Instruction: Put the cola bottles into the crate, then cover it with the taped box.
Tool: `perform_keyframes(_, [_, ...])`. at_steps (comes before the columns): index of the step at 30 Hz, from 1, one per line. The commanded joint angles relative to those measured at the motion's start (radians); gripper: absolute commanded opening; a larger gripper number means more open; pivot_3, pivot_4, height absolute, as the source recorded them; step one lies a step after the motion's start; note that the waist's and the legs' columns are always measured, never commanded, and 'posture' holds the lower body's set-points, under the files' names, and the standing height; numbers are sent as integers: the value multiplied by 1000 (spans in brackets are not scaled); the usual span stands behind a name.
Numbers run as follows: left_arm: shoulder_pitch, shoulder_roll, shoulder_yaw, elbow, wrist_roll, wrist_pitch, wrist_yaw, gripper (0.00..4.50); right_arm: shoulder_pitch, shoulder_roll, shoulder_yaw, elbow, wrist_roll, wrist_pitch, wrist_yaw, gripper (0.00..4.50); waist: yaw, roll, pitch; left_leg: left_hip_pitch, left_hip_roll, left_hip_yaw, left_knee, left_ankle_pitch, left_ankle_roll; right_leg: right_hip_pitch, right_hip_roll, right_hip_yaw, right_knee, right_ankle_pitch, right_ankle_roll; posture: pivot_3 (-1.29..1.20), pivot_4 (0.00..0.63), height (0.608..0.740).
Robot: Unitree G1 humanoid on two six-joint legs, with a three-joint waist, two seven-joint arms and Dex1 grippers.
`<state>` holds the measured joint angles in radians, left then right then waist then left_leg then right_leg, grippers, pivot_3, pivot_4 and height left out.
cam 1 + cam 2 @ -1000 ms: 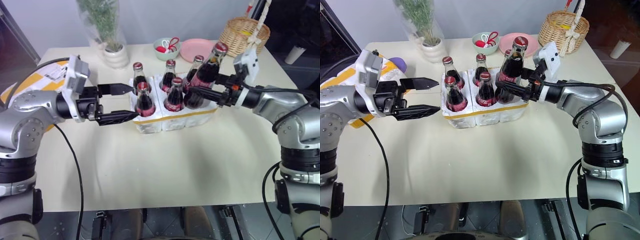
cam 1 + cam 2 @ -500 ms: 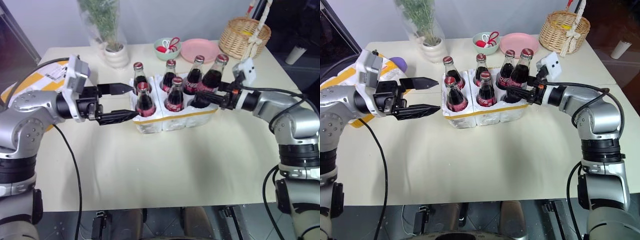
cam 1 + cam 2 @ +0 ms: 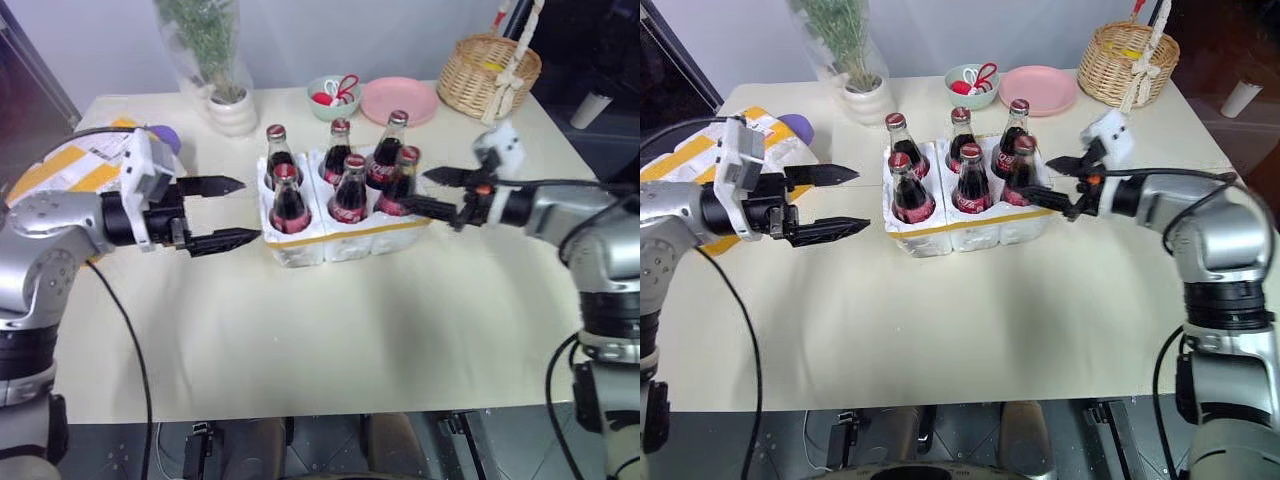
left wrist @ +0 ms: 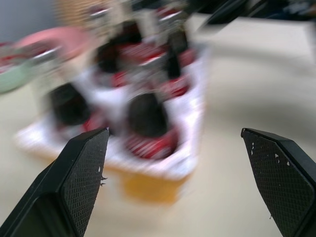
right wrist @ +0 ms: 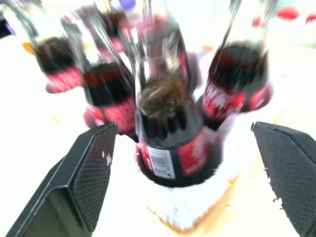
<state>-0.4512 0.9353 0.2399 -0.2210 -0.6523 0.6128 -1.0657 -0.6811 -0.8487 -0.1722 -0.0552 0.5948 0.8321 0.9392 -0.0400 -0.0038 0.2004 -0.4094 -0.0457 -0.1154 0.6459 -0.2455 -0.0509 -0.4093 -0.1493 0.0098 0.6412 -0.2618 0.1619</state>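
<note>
Six cola bottles stand upright in the wells of the white styrofoam crate (image 3: 352, 238) at the table's middle; the front right cola bottle (image 3: 400, 182) is the one nearest my right gripper. Just right of the crate, my right gripper (image 3: 414, 188) is open, its fingers on either side of that bottle's flank without touching it. In the right wrist view the same bottle (image 5: 170, 133) stands free between the spread fingers (image 5: 86, 173). To the crate's left, a short gap away, my left gripper (image 3: 250, 210) is open and empty. The taped box (image 3: 60, 172) lies at the table's left edge, partly hidden behind my left arm.
A potted plant in a white vase (image 3: 232, 110), a green bowl (image 3: 335, 96), a pink plate (image 3: 398, 99) and a wicker basket (image 3: 490, 66) line the far edge. A purple object (image 3: 166, 136) lies by the taped box. Bare tabletop spreads in front of the crate.
My right gripper lowered the tilted sixth bottle into the front right well, opened and drew back to the right. My left gripper pulled away from the crate to the left.
</note>
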Motion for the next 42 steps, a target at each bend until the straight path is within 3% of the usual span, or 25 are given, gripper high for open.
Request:
perform_keyframes(1, [71, 74, 197, -34, -18, 21, 12, 4500, 21, -87, -126, -55, 86, 35, 69, 4451, -2, 0, 0, 0, 0, 0, 0, 0, 0, 0, 0, 0, 0, 0, 0, 0, 150, 737])
perform_keyframes(6, [313, 138, 389, -44, 121, -70, -3, 4500, 60, -184, -186, -25, 132, 45, 157, 4451, -5, 0, 0, 1, 1, 1, -2, -1, 1, 1, 0, 0, -2, 0, 0, 0, 150, 737])
perform_keyframes(10, [620, 164, 493, 85, 466, -380, 37, 4500, 74, -217, -192, -22, 133, -2, 218, 4451, -4, 1, 0, 2, 1, 2, -3, -1, 1, 1, 0, 0, -3, 0, -1, 0, 150, 737])
perform_keyframes(14, [764, 193, 468, 312, 781, -640, 309, 4500, 86, -243, -214, -30, 186, 12, 295, 4451, 2, 1, 0, 1, 2, 3, -4, -1, 1, 0, 0, 0, -5, 0, -1, 0, 150, 737])
perform_keyframes(17, [703, 189, 390, 417, 877, -708, 478, 4500, 100, -260, -220, -50, 213, 8, 336, 4451, 27, 0, 0, 1, 2, 3, -4, -1, 1, 2, 0, 0, -7, 1, -1, 0, 150, 737])
perform_keyframes(21, [533, 117, 189, 565, 1039, -756, 757, 4500, 70, -271, -213, -77, 241, 30, 324, 4451, 39, 0, -1, 1, 1, 3, -3, -1, 1, 3, -1, 0, -9, 1, -1, 0, 150, 737])
perform_keyframes(29, [272, 72, -52, 904, 1175, -799, 1048, 4500, 59, -356, -286, -148, 364, 124, 350, 4451, 24, -1, -1, 1, 2, 3, -4, -1, 1, 0, 0, 0, -5, 2, 0, 0, 150, 737])
perform_keyframes(42, [-75, 33, -272, 1331, 1193, -847, 1151, 4500, 72, -429, -403, -206, 450, 175, 289, 4451, 29, -4, -3, 0, 1, 3, -1, -1, 0, 0, 0, 0, -3, 2, 0, 0, 150, 737])
